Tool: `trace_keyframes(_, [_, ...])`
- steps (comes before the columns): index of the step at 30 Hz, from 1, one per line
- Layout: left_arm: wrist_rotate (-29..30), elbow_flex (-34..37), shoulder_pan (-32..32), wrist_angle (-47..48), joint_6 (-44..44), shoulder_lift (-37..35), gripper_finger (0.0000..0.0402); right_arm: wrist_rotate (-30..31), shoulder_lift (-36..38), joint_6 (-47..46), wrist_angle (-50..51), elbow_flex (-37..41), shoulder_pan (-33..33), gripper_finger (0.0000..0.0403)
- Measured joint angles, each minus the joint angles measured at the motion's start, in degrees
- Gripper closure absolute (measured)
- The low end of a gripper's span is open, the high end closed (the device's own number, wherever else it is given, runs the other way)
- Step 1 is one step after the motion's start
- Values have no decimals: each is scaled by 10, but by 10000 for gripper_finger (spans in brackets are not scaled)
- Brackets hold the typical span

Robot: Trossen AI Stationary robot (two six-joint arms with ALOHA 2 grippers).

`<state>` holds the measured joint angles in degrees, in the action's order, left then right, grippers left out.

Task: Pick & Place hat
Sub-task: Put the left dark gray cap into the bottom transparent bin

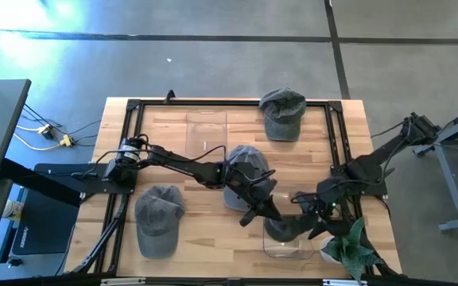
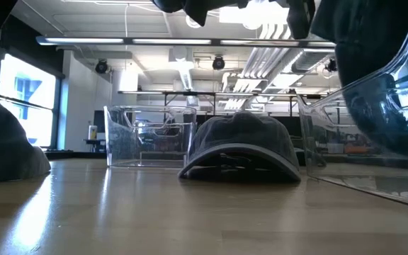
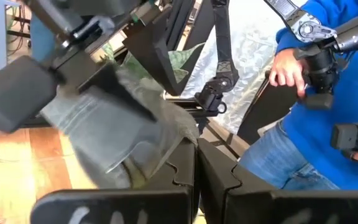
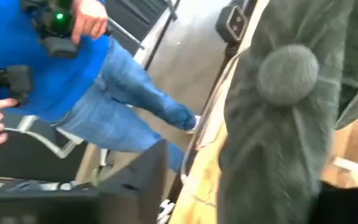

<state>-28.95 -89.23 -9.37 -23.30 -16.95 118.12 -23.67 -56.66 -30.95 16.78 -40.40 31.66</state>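
A grey hat [image 1: 289,229] hangs over a clear container [image 1: 286,251] at the table's near right. In the low view its dark crown [image 2: 374,78] reaches down inside the container's wall [image 2: 402,152]. My left gripper [image 1: 267,213] comes in level from the table's left and is shut at the hat's left edge. My right gripper [image 1: 307,208] stands open just right of the hat, with the crown's top button [image 4: 288,73] close in front of it. Three more grey hats lie on the table: middle [image 1: 245,168], near left [image 1: 159,221] and far right [image 1: 283,113]. My left gripper pinches an edge of the hat's cloth [image 3: 180,142] between its shut fingers [image 3: 225,180], coming in level from the table's left. The hat hangs beside and below the fingers, off the table top. My right gripper: I cannot tell whether its open fingers touch the crown.
A second clear container [image 1: 206,131] stands at the far middle, inside the black frame [image 1: 133,107] that rims the table. A green plant [image 1: 350,251] sits at the near right corner. A person in blue [image 3: 328,87] stands at the table's near side holding controllers.
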Motion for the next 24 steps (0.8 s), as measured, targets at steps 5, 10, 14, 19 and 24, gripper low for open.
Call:
trace_keyframes(5, [-24, 1, 0, 5, 0, -19, 401, -8, 26, -16, -43, 0, 4, 379])
trace_keyframes(10, [-52, 0, 0, 3, 0, -30, 401, 3, 44, -14, -100, 0, 4, 372])
trace_keyframes(14, [-45, 0, 0, 13, 1, -29, 401, 58, 40, 18, -50, 0, 4, 379])
trace_keyframes(19, [2, 0, 6, 44, 22, -29, 401, 139, 41, 40, -7, 0, 4, 397])
trace_keyframes(24, [10, 0, 20, 64, 37, -29, 401, 151, 41, 39, 15, 0, 4, 382])
